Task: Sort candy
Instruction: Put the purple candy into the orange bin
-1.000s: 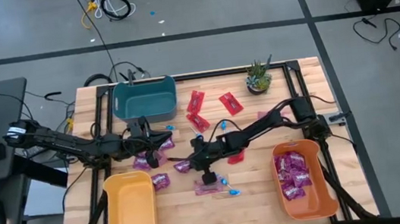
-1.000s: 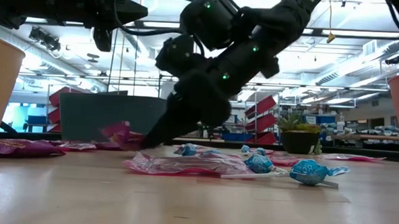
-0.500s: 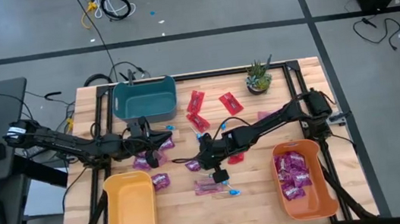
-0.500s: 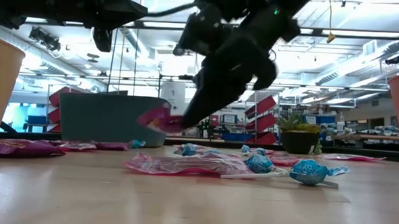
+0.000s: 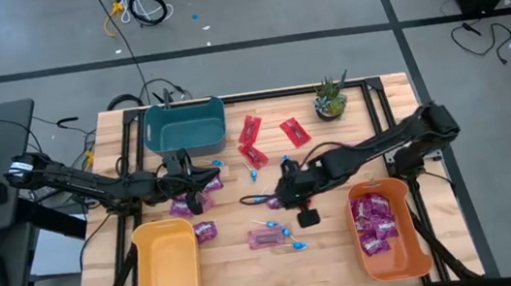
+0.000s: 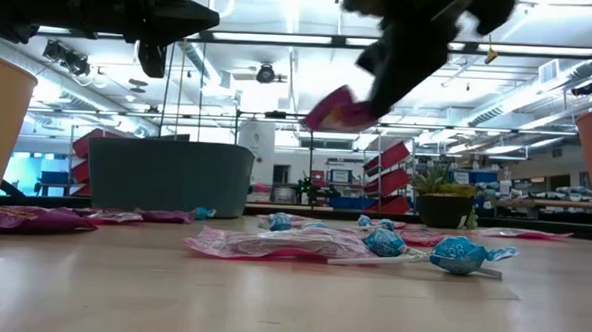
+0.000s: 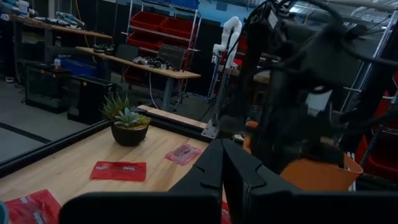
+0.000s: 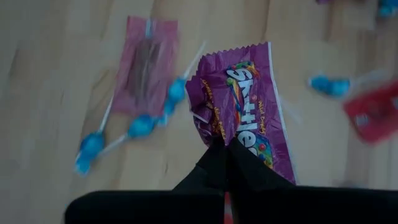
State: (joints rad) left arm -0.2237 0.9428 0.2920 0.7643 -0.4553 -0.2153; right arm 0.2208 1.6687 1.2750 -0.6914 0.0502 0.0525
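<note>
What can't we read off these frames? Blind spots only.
- Teal bin: the low view shows only its outer wall, so any contents there are hidden.
- Left gripper: the high view has the dark arm over it, so the candy beneath is partly hidden there.
- Red packets: print too small in the high view.
- Purple packet in the right gripper: the low view blurs it.
</note>
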